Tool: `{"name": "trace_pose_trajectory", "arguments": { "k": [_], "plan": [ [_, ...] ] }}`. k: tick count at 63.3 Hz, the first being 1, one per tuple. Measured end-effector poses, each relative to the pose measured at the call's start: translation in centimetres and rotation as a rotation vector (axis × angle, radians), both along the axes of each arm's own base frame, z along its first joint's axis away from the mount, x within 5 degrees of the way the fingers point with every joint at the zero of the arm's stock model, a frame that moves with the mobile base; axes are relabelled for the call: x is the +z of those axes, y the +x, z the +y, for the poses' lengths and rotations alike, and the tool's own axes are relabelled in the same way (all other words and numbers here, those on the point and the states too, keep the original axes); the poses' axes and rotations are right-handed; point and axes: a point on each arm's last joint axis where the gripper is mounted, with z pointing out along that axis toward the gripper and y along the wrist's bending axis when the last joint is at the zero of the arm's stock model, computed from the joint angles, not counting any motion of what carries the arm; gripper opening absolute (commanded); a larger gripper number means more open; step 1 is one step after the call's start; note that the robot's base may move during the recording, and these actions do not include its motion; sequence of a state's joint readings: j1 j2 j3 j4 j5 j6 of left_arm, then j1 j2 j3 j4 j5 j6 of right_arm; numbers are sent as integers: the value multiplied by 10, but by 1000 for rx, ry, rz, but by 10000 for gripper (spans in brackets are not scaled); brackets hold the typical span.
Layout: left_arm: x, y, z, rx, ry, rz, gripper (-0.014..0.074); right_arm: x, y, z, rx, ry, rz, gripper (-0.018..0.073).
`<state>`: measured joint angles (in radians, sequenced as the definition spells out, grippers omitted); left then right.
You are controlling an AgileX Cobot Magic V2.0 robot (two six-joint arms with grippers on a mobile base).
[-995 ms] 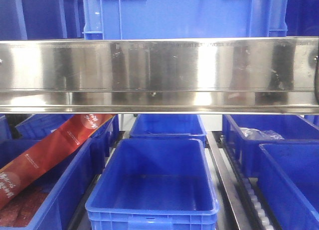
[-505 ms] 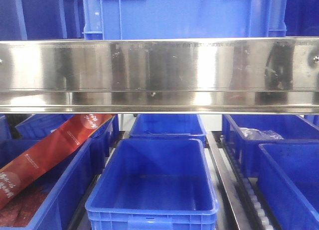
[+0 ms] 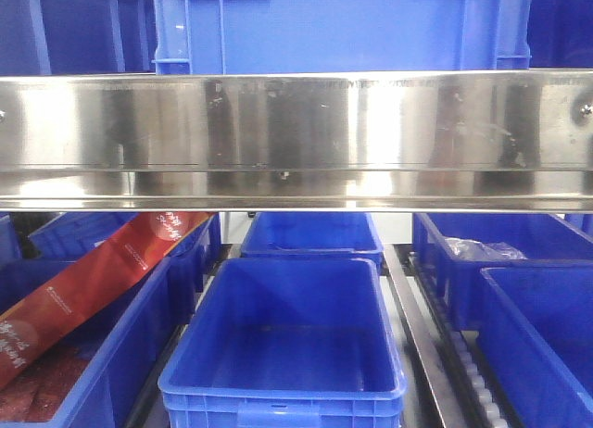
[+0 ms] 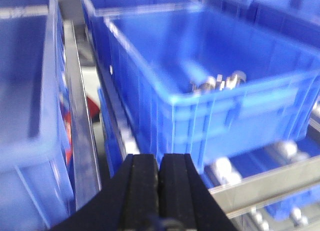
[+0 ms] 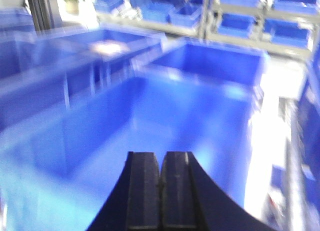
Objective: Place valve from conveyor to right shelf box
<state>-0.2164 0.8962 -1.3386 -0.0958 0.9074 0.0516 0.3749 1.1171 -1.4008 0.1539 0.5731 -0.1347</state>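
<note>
In your front view, a broad polished steel shelf rail (image 3: 296, 136) runs across the frame, with a large blue plastic crate (image 3: 343, 25) standing on the shelf above it. Below the rail, an open blue plastic bin (image 3: 283, 340) sits in the middle with nothing visible inside. To its left, a long red printed package (image 3: 93, 284) leans tilted in a neighbouring blue bin (image 3: 139, 345); its white lettering is too small to read.

Your left wrist view shows the left pincer (image 4: 159, 178) with its black jaws pressed together, holding nothing. Ahead of it, a blue shelf box (image 4: 210, 86) holds shiny metal valve fittings (image 4: 217, 82) near its front wall.

Your right wrist view is blurred. The right pincer (image 5: 160, 188) is closed and empty, above a blue open box (image 5: 150, 121).
</note>
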Motion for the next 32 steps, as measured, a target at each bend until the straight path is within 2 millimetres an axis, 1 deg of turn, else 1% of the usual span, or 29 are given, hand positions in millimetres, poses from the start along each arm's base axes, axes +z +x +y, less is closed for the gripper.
{"name": "trace_pose_trajectory", "arguments": {
  "k": [11, 12, 13, 14, 15, 16, 18, 19, 20, 22, 25, 26, 32],
  "plan": [
    [-22, 8, -2, 1, 13, 63, -111, -36, -51, -21, -14, 17, -35, -168],
    [-25, 9, -2, 1, 15, 70, -111, -43, -53, -22, -16, 17, -33, -168],
    [-27, 10, -2, 2, 15, 73, -111, -45, -59, -25, -18, 23, -47, -168],
    [-29, 11, -2, 2, 17, 80, -111, -52, -62, -26, -19, 21, -41, -168],
    [-31, 12, -2, 3, 16, 81, -111, -54, -67, -29, -22, 29, -60, -168],
    [-34, 13, -3, 3, 18, 88, -111, -62, -70, -30, -23, 27, -54, -168],
    [-38, 14, -3, 4, 17, 89, -111, -68, -78, -33, -27, 37, -75, -168],
    [-40, 15, -3, 5, 17, 91, -111, -74, -82, -35, -29, 39, -78, -168],
    [-42, 15, -3, 6, 17, 90, -111, -79, -82, -35, -31, 37, -78, -168],
    [-47, 16, -3, 7, 16, 90, -111, -87, -92, -39, -34, 45, -96, -168],
    [-54, 16, -3, 10, 14, 83, -111, -98, -98, -42, -37, 50, -105, -168],
    [-59, 16, -3, 12, 12, 80, -111, -105, -102, -44, -39, 52, -109, -168],
    [-71, 10, -1, 19, -2, 36, -111, -129, -112, -48, -42, 47, -98, -168]
  ]
}}
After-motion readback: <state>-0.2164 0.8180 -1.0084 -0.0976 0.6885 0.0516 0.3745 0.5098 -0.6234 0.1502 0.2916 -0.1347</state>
